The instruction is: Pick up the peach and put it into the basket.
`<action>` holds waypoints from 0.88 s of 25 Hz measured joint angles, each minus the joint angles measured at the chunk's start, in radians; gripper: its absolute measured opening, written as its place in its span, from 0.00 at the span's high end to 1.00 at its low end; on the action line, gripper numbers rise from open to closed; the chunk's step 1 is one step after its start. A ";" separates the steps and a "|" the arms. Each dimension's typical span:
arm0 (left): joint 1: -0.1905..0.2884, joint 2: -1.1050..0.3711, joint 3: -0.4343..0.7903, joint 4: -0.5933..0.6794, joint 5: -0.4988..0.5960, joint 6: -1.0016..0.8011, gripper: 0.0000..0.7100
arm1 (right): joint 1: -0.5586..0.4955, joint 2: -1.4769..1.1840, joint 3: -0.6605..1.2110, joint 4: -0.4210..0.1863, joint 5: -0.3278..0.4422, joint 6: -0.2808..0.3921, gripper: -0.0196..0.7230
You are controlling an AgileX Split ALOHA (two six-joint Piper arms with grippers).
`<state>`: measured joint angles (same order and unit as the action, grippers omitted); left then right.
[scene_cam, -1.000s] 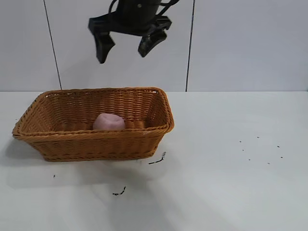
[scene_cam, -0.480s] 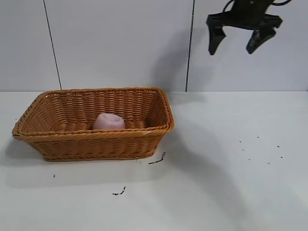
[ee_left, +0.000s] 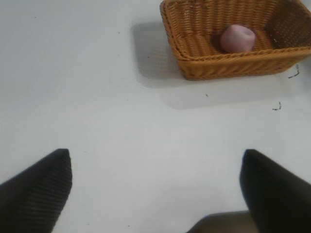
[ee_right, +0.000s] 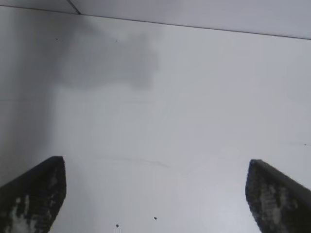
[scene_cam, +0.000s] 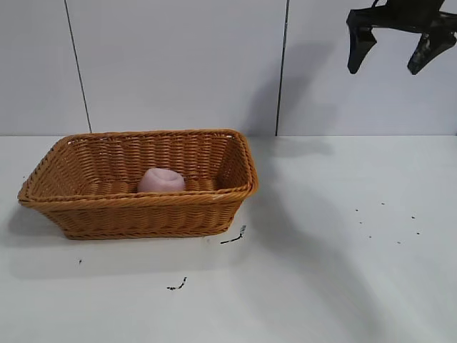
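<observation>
The dusty-pink peach (scene_cam: 161,180) lies inside the orange-brown wicker basket (scene_cam: 143,201) at the table's left. My right gripper (scene_cam: 384,68) hangs open and empty high at the upper right, far from the basket; its wrist view shows both fingers spread over bare table (ee_right: 154,162). My left gripper (ee_left: 155,155) is out of the exterior view; its wrist view shows it open and empty above bare table, with the basket (ee_left: 233,56) and the peach (ee_left: 237,38) far off.
Small dark scraps (scene_cam: 233,238) lie on the white table in front of the basket, another bit (scene_cam: 177,286) nearer the front, and fine specks (scene_cam: 385,221) at the right. A panelled wall stands behind the table.
The right gripper, open and empty, has swung from above the basket to the upper right of the exterior view. The peach stays in the basket.
</observation>
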<state>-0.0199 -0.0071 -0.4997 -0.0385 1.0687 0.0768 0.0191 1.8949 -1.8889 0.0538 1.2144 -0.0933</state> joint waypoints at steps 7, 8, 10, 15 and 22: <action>0.000 0.000 0.000 0.000 0.000 0.000 0.03 | 0.000 -0.428 0.400 0.001 0.000 0.008 0.05; 0.000 0.000 0.000 0.000 0.000 0.000 0.03 | 0.000 -0.497 0.466 0.002 0.000 0.009 0.05; 0.000 0.000 0.000 0.000 0.000 0.000 0.03 | 0.000 -0.633 0.597 0.008 0.001 0.013 0.05; 0.000 0.000 0.000 0.000 0.000 0.000 0.03 | 0.000 -0.951 0.902 0.009 0.001 0.029 0.05; 0.000 0.000 0.000 0.000 0.000 0.000 0.03 | 0.000 -1.383 1.259 0.004 -0.153 0.016 0.05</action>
<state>-0.0199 -0.0071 -0.4997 -0.0385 1.0687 0.0768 0.0191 0.5118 -0.6304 0.0582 1.0617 -0.0778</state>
